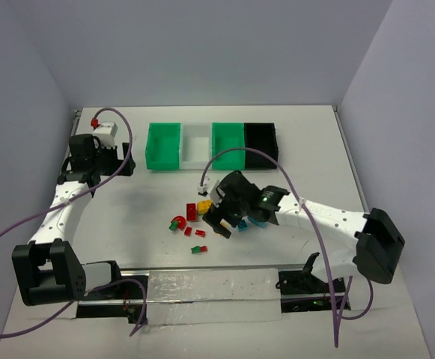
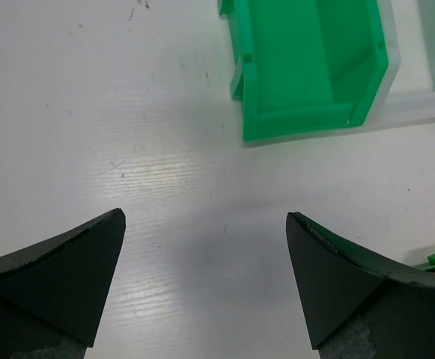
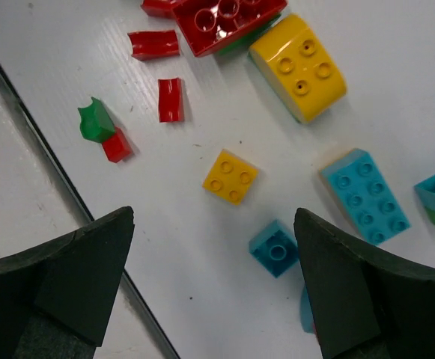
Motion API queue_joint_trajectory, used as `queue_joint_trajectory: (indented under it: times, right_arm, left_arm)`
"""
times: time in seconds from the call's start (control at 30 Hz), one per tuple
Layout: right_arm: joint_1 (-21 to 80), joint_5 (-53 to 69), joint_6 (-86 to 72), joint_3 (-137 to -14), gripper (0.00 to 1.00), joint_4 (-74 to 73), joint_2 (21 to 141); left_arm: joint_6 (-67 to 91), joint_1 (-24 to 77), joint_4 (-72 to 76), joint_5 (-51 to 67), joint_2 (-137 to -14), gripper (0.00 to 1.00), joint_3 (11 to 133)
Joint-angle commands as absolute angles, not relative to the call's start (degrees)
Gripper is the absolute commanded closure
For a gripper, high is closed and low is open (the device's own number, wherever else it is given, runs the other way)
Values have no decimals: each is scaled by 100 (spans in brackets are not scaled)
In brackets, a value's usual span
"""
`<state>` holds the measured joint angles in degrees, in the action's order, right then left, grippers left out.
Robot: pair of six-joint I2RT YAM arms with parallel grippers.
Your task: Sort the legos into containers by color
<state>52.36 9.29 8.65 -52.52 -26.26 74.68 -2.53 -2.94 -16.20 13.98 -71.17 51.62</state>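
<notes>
Four bins stand in a row at the back: a green bin (image 1: 164,146), a white bin (image 1: 197,142), a second green bin (image 1: 228,140) and a black bin (image 1: 263,140). The legos lie loose mid-table: a red brick (image 1: 192,210), a yellow one (image 1: 204,207), a red arch (image 1: 178,223). My right gripper (image 1: 222,226) hovers open over them. In its wrist view, the right gripper (image 3: 213,218) has a small yellow brick (image 3: 230,176) and a small cyan brick (image 3: 275,248) just beyond its jaws. My left gripper (image 1: 126,166) is open and empty over bare table, short of the first green bin (image 2: 307,67).
The right wrist view also shows a long cyan brick (image 3: 365,196), a rounded yellow brick (image 3: 298,66), a red brick (image 3: 224,19), small red pieces (image 3: 171,99) and a green-red piece (image 3: 101,131). The table's near edge strip (image 3: 52,172) runs close by.
</notes>
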Motion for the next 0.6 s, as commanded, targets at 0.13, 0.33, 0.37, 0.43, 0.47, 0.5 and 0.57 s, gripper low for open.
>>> queue_joint_trajectory:
  times: [0.13,0.33,0.37,0.43,0.47,0.5,0.57]
  right_arm:
    - [5660,334,-71,-5821,10,-2833,8340]
    - [5656,289,-489,-5940,17,-2864,8825]
    - [5637,343,-536,-5968,18,-2886,8888]
    - [5555,562,-650,-6038,20,-2935,9028]
    - [5530,587,-683,-6054,21,-2936,9133]
    - [5496,589,-718,-6080,22,-2952,9141]
    - [5406,707,-799,-6117,24,-2966,9307]
  left_arm:
    - [-146,-290,-1629,929,-6819,1,5363]
    - [-144,-290,-1669,835,-6677,1,5319]
    - [-152,-290,-1673,826,-6656,1,5300]
    - [-158,-290,-1653,800,-6636,1,5274]
    - [-166,-290,-1661,783,-6628,1,5273]
    - [-167,-290,-1661,782,-6627,1,5273]
    - [-167,-290,-1666,752,-6649,1,5304]
